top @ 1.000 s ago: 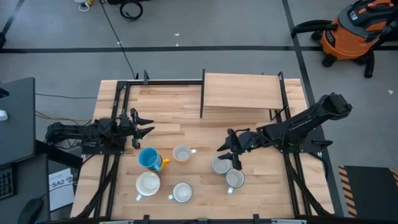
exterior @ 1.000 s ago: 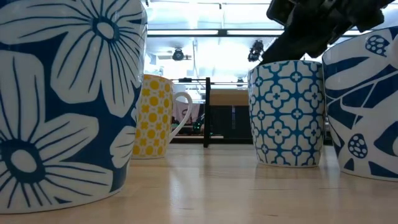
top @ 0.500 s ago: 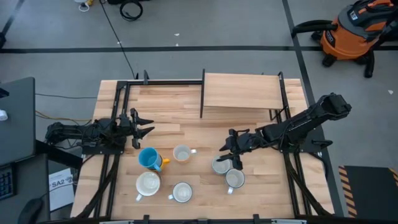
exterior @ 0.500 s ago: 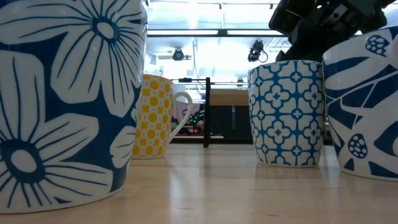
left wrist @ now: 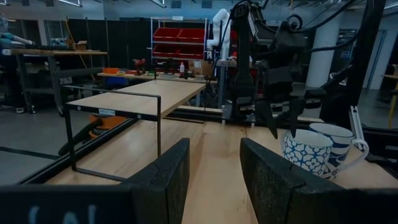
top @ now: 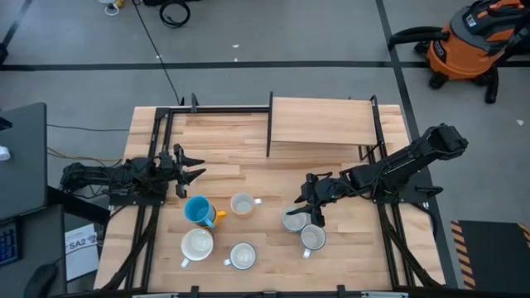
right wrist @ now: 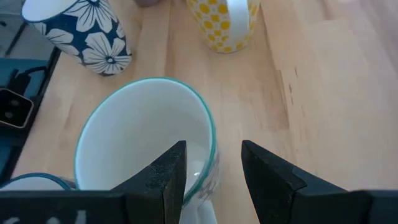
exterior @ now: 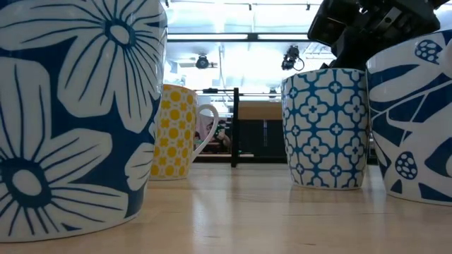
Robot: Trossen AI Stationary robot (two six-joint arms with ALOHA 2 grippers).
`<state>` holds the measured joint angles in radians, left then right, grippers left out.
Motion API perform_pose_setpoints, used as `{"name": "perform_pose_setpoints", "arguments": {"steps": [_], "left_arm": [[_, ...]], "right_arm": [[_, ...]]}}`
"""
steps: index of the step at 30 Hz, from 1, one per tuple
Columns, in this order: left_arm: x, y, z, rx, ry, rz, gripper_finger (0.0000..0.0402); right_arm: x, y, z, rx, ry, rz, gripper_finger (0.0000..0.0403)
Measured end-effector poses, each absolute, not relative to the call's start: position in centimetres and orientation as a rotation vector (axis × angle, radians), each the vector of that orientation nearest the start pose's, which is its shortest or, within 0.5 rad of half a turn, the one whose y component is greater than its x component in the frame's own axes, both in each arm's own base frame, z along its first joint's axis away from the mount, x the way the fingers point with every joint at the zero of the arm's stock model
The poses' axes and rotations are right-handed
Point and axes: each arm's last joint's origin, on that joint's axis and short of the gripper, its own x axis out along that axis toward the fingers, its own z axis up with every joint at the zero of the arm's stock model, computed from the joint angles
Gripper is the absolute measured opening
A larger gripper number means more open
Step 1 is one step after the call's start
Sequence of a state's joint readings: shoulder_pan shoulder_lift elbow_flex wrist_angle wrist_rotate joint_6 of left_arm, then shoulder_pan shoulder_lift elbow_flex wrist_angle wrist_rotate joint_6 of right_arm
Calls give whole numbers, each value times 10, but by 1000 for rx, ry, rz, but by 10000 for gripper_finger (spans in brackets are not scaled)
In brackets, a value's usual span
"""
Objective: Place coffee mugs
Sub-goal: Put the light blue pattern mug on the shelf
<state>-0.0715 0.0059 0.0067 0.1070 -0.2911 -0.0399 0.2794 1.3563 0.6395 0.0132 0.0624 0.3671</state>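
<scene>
Seven mugs stand on the wooden table (top: pixel 224 157) in front of me. My right claw (top: pixel 308 203) hangs just above the rim of the teal-patterned mug (top: pixel 293 219), its two fingers (right wrist: pixel 168 174) spread apart with the near side of that rim between them: one finger over the white inside, the other outside the wall. Whether either finger touches the ceramic, I cannot tell. It pinches nothing.

Just beside that mug, nearer my side of the table, sits the blue-and-white leaf mug (top: pixel 313 238). Across from my right claw, toward my left arm, stands the yellow-dotted mug (top: pixel 242 204), and past it the bright blue mug (top: pixel 199 211) stacked on one with an orange handle. Below those, toward the table's front edge, are the big dark-blue flower mug (top: pixel 197 245) and one more white-lined mug (top: pixel 242 257).

My left claw (top: pixel 189 170) waits well apart from all of this, high over the table at my left side, fingers spread and holding nothing. From its wrist I look between its dark fingers (left wrist: pixel 165 177) across the board to my right arm poised over the teal-patterned mug. Beyond my right claw stands a raised wooden shelf (top: pixel 319 122).
</scene>
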Motion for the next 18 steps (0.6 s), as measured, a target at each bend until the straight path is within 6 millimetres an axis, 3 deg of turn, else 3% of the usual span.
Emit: {"name": "perform_pose_setpoints", "arguments": {"steps": [12, 18], "left_arm": [[96, 1, 176, -59, -111, 217, 149], [96, 1, 176, -59, -110, 217, 149]], "right_arm": [[250, 70, 181, 335, 761, 40, 160], [250, 70, 181, 334, 768, 38, 141]]}}
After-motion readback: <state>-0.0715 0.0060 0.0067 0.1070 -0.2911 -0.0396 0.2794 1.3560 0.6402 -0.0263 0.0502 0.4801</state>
